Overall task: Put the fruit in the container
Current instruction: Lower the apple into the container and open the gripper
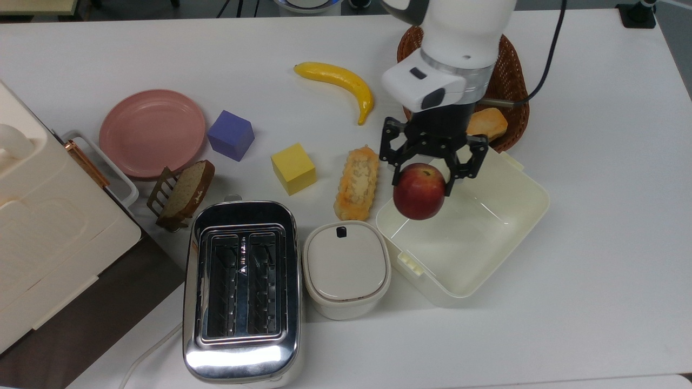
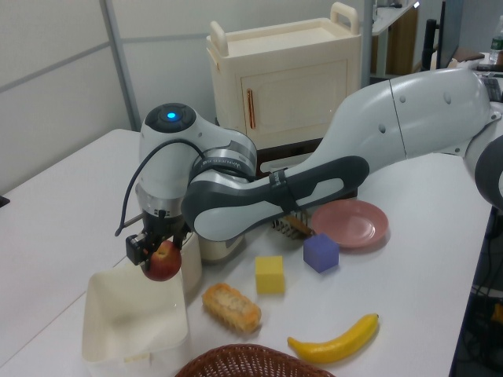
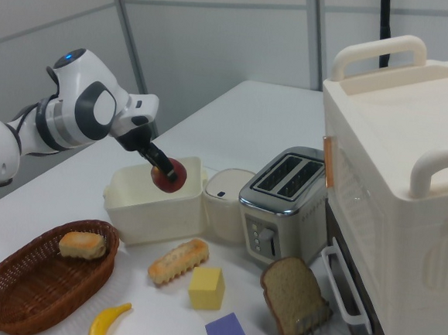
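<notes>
The fruit (image 1: 419, 191) is a round red apple-like one with a stem dimple, and my gripper (image 1: 423, 181) is shut on it. It hangs in the air over the left part of the container (image 1: 489, 237) in the top view. The container is a large cream-white box, open and with nothing lying in it. In the left view the fruit (image 2: 163, 261) and gripper (image 2: 155, 256) hover just above the container (image 2: 130, 328) at its far rim. In the right view the fruit (image 3: 166, 174) is held over the container (image 3: 151, 208).
A wicker basket (image 1: 505, 86) with a bun (image 1: 486, 122) sits behind the container. A long bread roll (image 1: 357, 182), a white lidded pot (image 1: 346, 267) and a toaster (image 1: 241, 289) stand to the top view's left of the container. Banana (image 1: 340, 81), yellow cube (image 1: 292, 168), purple cube (image 1: 231, 135) and pink plate (image 1: 151, 132) lie further left.
</notes>
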`<action>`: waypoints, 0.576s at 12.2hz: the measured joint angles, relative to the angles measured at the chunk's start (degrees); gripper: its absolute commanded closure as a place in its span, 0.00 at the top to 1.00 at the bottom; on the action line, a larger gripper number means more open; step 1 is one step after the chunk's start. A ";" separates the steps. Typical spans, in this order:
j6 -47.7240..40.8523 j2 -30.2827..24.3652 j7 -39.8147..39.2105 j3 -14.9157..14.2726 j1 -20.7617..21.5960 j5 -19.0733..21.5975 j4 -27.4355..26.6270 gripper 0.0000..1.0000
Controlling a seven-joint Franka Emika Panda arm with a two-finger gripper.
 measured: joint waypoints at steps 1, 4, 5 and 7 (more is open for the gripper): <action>0.00 0.07 0.58 0.54 0.02 -0.36 0.00 0.38; 0.00 0.95 0.66 1.28 0.03 -2.15 -0.35 0.38; 0.00 1.70 0.67 1.59 0.03 -3.04 -0.38 0.38; 0.06 2.90 1.10 2.27 0.07 -4.21 -0.38 0.38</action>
